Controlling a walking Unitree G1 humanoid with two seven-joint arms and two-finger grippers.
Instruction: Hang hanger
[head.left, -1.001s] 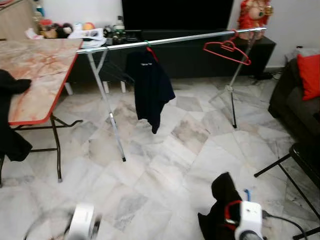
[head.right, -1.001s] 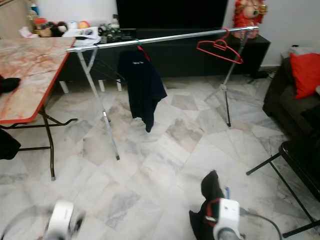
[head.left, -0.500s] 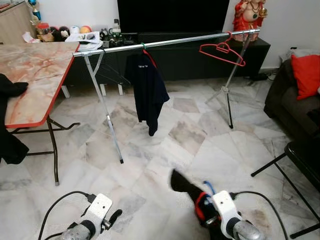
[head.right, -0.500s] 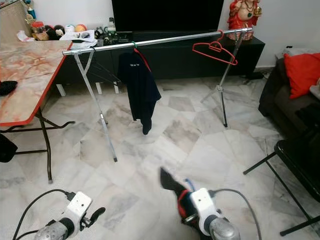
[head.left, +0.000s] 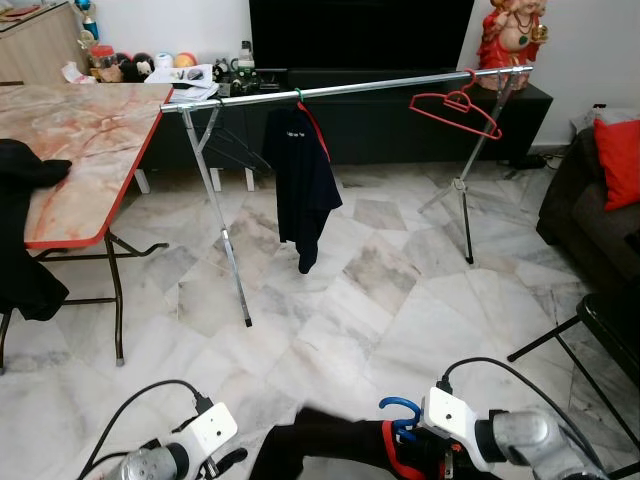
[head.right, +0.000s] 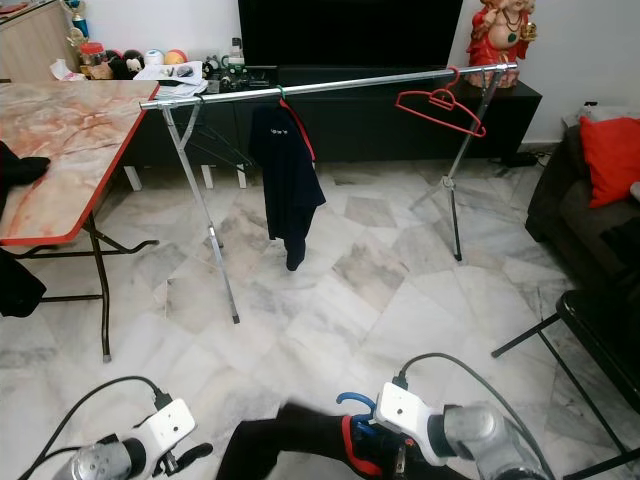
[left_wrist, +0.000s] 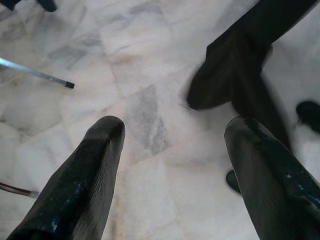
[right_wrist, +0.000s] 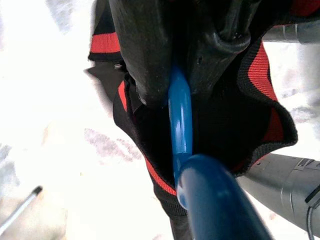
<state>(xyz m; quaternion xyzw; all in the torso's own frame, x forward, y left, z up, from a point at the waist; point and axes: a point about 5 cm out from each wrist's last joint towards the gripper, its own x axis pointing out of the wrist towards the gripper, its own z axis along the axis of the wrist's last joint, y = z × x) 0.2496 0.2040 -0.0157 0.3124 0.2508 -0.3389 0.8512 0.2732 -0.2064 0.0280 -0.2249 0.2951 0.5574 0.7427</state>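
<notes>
Blue hanger (right_wrist: 180, 120) with a black-and-red garment (head.left: 330, 450) is clamped in my right gripper (right_wrist: 175, 85), near; my left gripper (left_wrist: 172, 145) fingers (left_wrist: 90, 170) are spread, far from the rail (head.left: 340, 88).

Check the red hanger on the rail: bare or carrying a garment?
Bare. The red hanger hooks onto the rail with nothing on it; the dark shirt hangs separately.

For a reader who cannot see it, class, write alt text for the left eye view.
The robot's right hand holds a blue plastic hanger carrying a black garment with red trim low over the white marble floor. Ahead stands a silver metal clothes rail with a dark navy shirt and an empty red hanger.
</notes>
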